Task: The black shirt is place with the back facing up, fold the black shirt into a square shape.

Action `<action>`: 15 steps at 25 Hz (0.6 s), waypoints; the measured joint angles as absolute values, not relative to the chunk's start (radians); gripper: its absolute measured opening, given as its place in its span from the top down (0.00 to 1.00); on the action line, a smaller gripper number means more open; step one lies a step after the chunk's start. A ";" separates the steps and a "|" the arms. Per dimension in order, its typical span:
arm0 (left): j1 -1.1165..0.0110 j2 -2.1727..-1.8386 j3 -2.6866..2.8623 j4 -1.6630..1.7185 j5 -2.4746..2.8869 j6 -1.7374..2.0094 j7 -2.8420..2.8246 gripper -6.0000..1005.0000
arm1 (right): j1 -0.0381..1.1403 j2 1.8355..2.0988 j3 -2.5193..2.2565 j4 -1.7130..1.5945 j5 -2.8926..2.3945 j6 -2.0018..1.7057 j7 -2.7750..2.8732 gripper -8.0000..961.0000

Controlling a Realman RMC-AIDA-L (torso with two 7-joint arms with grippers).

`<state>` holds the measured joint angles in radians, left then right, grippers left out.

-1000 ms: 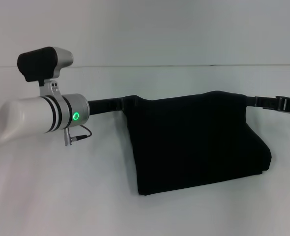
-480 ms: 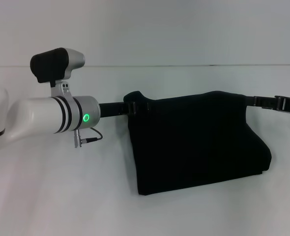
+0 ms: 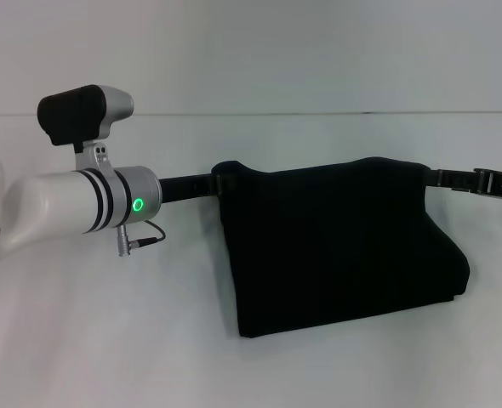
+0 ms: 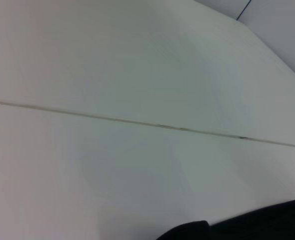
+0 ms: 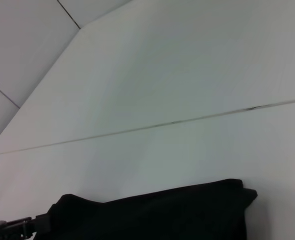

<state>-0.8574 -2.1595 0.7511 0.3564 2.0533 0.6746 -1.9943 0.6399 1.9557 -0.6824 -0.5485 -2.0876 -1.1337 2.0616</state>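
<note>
Head view shows each tool, left tool [image 3: 219, 182] and right tool [image 3: 431, 177], pinching the black shirt [image 3: 340, 246]; wrist views show mostly table and a little cloth.

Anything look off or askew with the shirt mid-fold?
Slightly. The shirt lies between the left gripper and right gripper, but its bottom edge slants on the table, lower toward the left gripper's side. No damage shows.
</note>
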 joint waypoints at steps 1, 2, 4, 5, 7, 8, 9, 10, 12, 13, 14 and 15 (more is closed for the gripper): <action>-0.857 -2.160 0.750 0.357 2.053 0.673 -1.994 0.58 | 0.640 1.956 -0.683 -0.548 -2.088 -1.134 2.062 0.18; -0.857 -2.160 0.750 0.356 2.053 0.671 -1.993 0.62 | 0.639 1.956 -0.683 -0.548 -2.088 -1.134 2.062 0.18; -0.858 -2.160 0.752 0.353 2.052 0.671 -1.993 0.71 | 0.637 1.955 -0.683 -0.550 -2.088 -1.136 2.062 0.18; -0.859 -2.160 0.754 0.352 2.052 0.672 -1.993 0.75 | 0.637 1.953 -0.683 -0.550 -2.088 -1.139 2.062 0.18; -0.861 -2.160 0.757 0.350 2.052 0.673 -1.993 0.84 | 0.637 1.950 -0.683 -0.550 -2.088 -1.142 2.062 0.18; -0.862 -2.160 0.757 0.350 2.053 0.674 -1.994 0.86 | 0.636 1.949 -0.683 -0.549 -2.088 -1.143 2.062 0.18; -0.863 -2.160 0.757 0.350 2.053 0.674 -1.994 0.87 | 0.636 1.948 -0.685 -0.548 -2.088 -1.144 2.061 0.18; -0.863 -2.160 0.757 0.350 2.053 0.674 -1.994 0.88 | 0.635 1.947 -0.688 -0.547 -2.089 -1.144 2.061 0.18; -0.864 -2.160 0.756 0.352 2.053 0.675 -1.996 0.91 | 0.631 1.945 -0.699 -0.547 -2.090 -1.148 2.061 0.18; -0.866 -2.159 0.755 0.354 2.053 0.675 -1.998 0.92 | 0.629 1.944 -0.706 -0.546 -2.090 -1.152 2.061 0.18; -0.868 -2.159 0.754 0.355 2.053 0.676 -1.999 0.94 | 0.627 1.943 -0.712 -0.546 -2.090 -1.158 2.061 0.18; -0.872 -2.157 0.754 0.355 2.053 0.676 -1.999 0.95 | 0.624 1.942 -0.719 -0.546 -2.091 -1.165 2.061 0.18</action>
